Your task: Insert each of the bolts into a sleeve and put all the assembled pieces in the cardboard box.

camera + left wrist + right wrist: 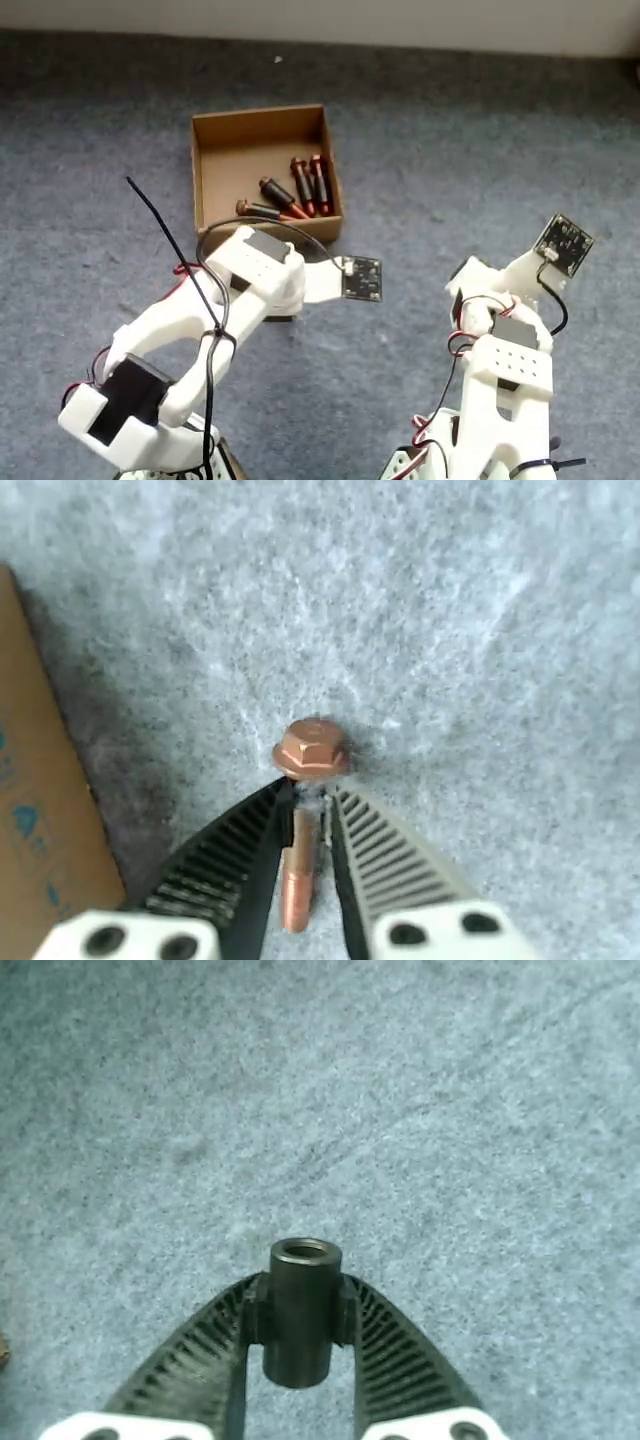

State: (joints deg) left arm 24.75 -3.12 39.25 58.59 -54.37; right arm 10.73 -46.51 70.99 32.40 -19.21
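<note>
Bolt: copper-coloured metal bolt [312,750] with a hexagonal flanged head and a slim straight shank

Sleeve: dark, matt cylinder [302,1305]; a round bore is seen open at its outer end

Left tool: the left tool [310,795] is part open around the shank of the bolt, which lies on the table; the head sticks out just past the fingertips

Right tool: the right tool [300,1285] is clamped on the sleeve at about mid-length, one finger on each side; the open end projects beyond the fingertips

Fingers: black fingers [235,850] with ribbed inner faces, mounted on white plastic bodies

Cardboard box: an open, square, brown cardboard box [260,125] is set toward the far edge of the table, left of the middle; one of its walls is seen close beside the left tool

Assembled pieces: several assembled pieces [300,190], reddish bolts in dark sleeves, are lying on the box floor, gathered toward its near right corner

Table: the table [450,150] is covered in a grey, felt-like, fuzzy material
</note>
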